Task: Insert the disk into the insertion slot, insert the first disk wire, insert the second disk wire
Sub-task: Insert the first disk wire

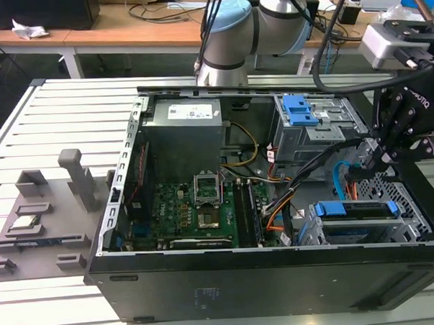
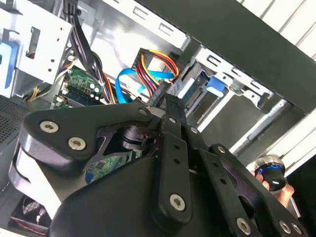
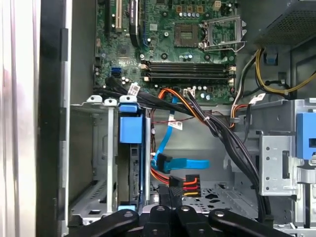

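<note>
Gripper [image 3: 171,198] is pinched shut on the black plug of the first disk wire [image 3: 185,183], just beside the disk [image 3: 131,133], which already sits in the insertion slot [image 3: 94,163], while that plug and the blue second disk wire [image 3: 190,163] look not yet connected.

The arm [image 1: 229,32] is made of silver-grey tubes joined by rounded housings with pale blue caps, and thick black cables [image 1: 325,39] trail along it above the gripper [image 1: 364,160]. The gripper is matte black with small white lettering on its body, and a pale grey box [image 1: 393,43] is mounted just above it. In both wrist views its fingers [image 2: 173,153] [image 3: 159,219] are flat black linkage bars pinned with round silver screw heads [image 2: 49,127].
</note>
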Available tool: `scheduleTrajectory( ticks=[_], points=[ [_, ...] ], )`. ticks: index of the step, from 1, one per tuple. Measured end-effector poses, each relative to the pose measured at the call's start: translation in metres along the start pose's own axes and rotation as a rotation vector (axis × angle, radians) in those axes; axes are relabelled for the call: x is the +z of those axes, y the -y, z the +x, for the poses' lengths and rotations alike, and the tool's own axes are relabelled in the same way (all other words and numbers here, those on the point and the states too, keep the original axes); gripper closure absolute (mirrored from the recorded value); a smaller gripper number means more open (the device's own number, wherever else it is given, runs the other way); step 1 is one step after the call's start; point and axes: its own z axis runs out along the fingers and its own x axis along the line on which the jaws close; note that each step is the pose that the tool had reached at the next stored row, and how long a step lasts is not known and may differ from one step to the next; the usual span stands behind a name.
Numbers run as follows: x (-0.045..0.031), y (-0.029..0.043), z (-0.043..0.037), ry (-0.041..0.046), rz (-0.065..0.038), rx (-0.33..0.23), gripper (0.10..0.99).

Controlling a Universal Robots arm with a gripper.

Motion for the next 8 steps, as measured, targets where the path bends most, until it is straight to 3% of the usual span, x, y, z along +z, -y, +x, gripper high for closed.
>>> scheduleTrajectory(
  ticks=[3,8],
  points=[
    [0.0043,0.0001,-0.0038,-0.0032,0.000,0.000,0.980],
    [0.0048,0.0002,-0.0042,-0.0042,0.000,0.000,0.973]
  ],
)
